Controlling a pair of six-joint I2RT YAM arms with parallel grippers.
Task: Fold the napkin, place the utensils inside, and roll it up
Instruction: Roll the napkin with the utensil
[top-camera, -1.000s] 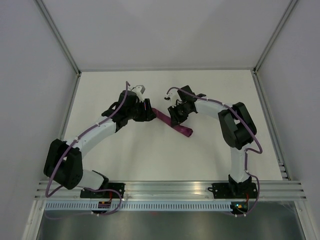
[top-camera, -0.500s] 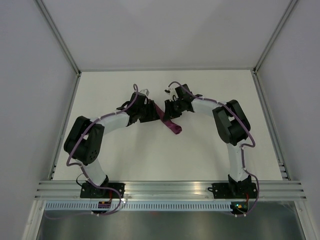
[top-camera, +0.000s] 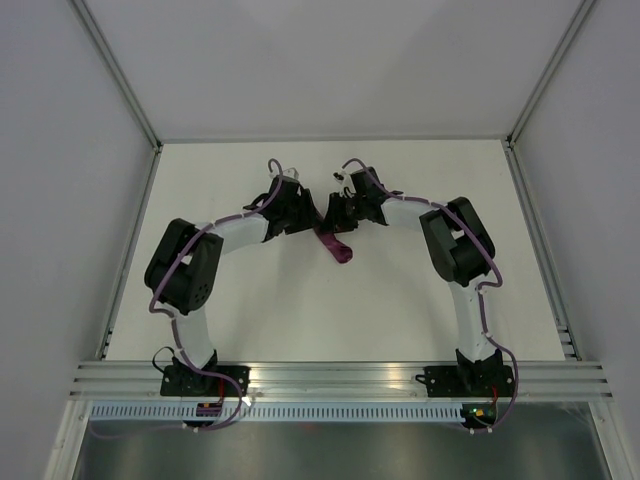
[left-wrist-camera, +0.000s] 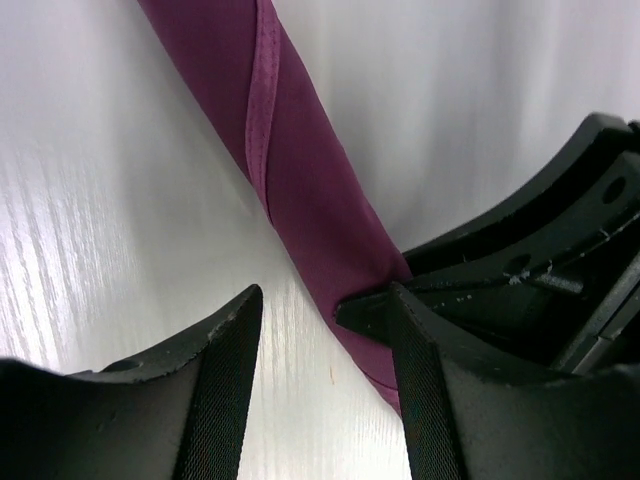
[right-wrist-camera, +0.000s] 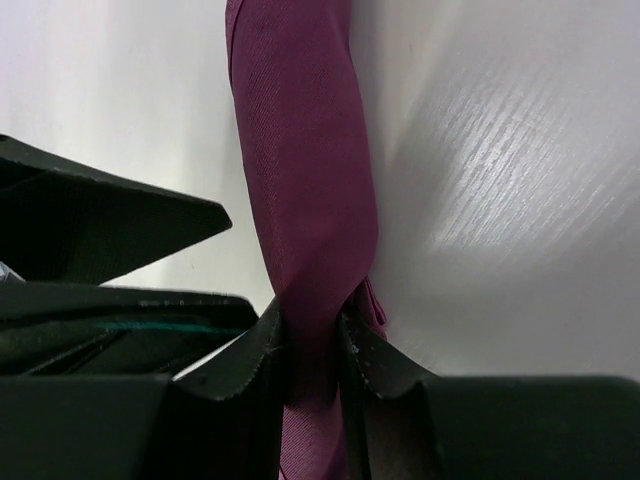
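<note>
Right wrist view: my right claw (right-wrist-camera: 312, 345) pinches the rolled napkin (right-wrist-camera: 300, 170) near its middle. My left claw (left-wrist-camera: 322, 320) is spread, that roll lying between its fingers on the white table (left-wrist-camera: 90, 200).

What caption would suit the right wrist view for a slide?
The right gripper pinches the rolled purple napkin, with the white table behind it.

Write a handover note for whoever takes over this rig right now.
Left gripper: open, not clamping the rolled napkin just ahead of it.
Right gripper: shut on the napkin near its middle.
Napkin: a slim tube between the two grippers.
Knife: not visible, possibly inside.
Done: folding and rolling, it seems.
Left: let go and withdraw.
</note>
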